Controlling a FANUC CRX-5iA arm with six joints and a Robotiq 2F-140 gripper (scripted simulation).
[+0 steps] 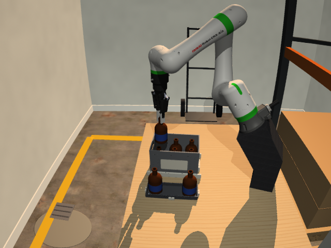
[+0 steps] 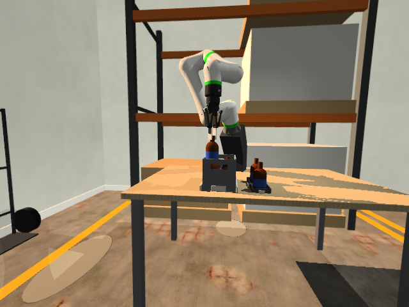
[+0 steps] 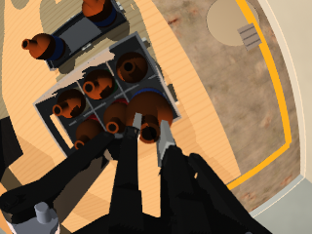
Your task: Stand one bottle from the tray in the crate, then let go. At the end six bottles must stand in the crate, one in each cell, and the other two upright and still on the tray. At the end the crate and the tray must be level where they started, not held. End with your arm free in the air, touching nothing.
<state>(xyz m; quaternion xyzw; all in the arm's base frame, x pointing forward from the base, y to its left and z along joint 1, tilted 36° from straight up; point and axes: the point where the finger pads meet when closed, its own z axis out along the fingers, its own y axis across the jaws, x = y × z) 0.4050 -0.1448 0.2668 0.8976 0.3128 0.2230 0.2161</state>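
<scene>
Reading the top view left to right, we note one bottle [image 1: 155, 182] [image 2: 259, 178] [image 3: 99, 11] upright on the left end of the tray [image 1: 170, 188] [image 2: 269, 190] [image 3: 80, 36]. The fingers [image 1: 160, 118] [image 2: 211, 133] are clamped on the neck of the task bottle [image 1: 161, 130] [image 2: 211, 148] [image 3: 146, 109], upright over the crate's [image 1: 175, 155] [image 2: 211, 178] [image 3: 161, 80] far-left cell, its shoulders above the rim. We count five bottles in the other cells. A second tray bottle [image 1: 189, 182] [image 2: 254, 169] [image 3: 43, 46] stands at the right end. Crate and tray sit level on the bench [image 1: 222, 160] [image 2: 178, 195] [image 3: 195, 97].

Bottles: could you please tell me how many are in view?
8: five in the crate, two on the tray, one in the gripper.
</scene>
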